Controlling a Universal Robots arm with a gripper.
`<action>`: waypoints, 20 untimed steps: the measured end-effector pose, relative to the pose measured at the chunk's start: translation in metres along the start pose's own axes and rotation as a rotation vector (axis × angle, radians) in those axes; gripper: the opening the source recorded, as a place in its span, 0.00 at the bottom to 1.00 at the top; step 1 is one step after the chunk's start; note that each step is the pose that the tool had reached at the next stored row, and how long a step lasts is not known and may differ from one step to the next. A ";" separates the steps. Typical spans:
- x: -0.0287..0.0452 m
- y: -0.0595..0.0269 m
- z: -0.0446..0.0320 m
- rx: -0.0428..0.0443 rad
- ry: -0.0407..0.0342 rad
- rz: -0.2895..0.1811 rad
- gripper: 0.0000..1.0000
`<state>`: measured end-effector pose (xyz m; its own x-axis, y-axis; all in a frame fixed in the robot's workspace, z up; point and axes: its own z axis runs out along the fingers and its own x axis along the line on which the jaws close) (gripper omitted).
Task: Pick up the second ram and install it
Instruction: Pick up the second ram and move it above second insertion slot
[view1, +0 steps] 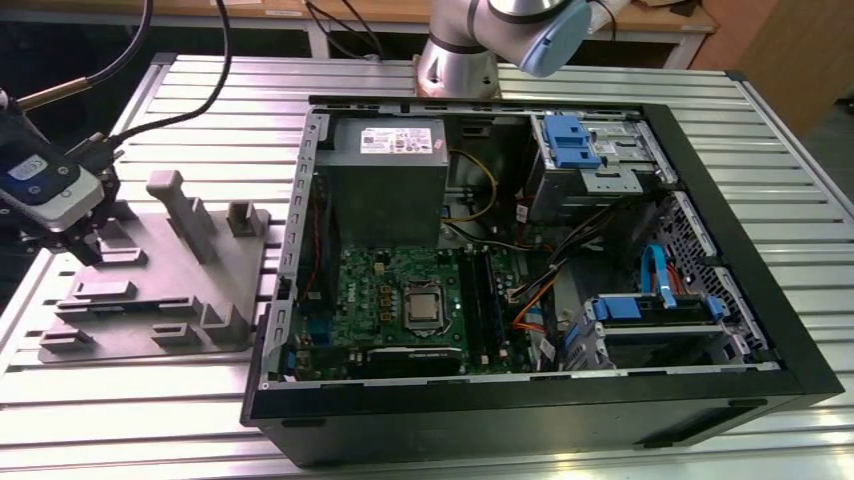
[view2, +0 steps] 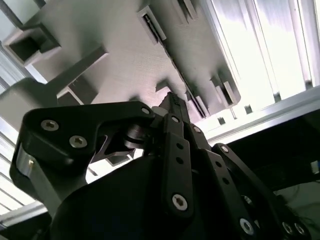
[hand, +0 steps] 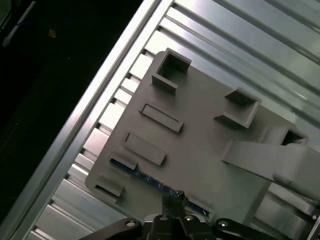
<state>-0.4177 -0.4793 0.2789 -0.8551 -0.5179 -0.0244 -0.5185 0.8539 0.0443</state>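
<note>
On the grey holder tray (view1: 234, 275) beside the computer case (view1: 534, 400), the second ram (hand: 142, 176) is held slotted on edge for gripping, and the jaws of the gripper (hand: 175, 196) are shut on nothing above the tray.

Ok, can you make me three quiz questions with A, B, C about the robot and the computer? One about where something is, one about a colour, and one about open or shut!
1. Where is the gripper?
A over the grey holder tray; B inside the computer case; C on the floor.
2. What colour is the second ram?
A red; B bluish; C yellow.
3. How is the computer case?
A shut; B open; C wrapped up.

Answers:
1 A: in the exterior view it hangs over the tray on that view's left.
2 B: the first wrist view shows its bluish edge in a tray slot.
3 B: the motherboard shows inside.
</note>
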 end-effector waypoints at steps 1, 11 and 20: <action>0.0000 0.0000 0.0004 -0.0004 0.0008 -0.018 0.10; 0.0001 -0.0002 0.0043 -0.0049 0.0089 -0.200 0.10; 0.0002 -0.0004 0.0079 -0.0089 0.0161 -0.364 0.10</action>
<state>-0.4176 -0.4793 0.2710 -0.6146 -0.7885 -0.0244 -0.7886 0.6133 0.0443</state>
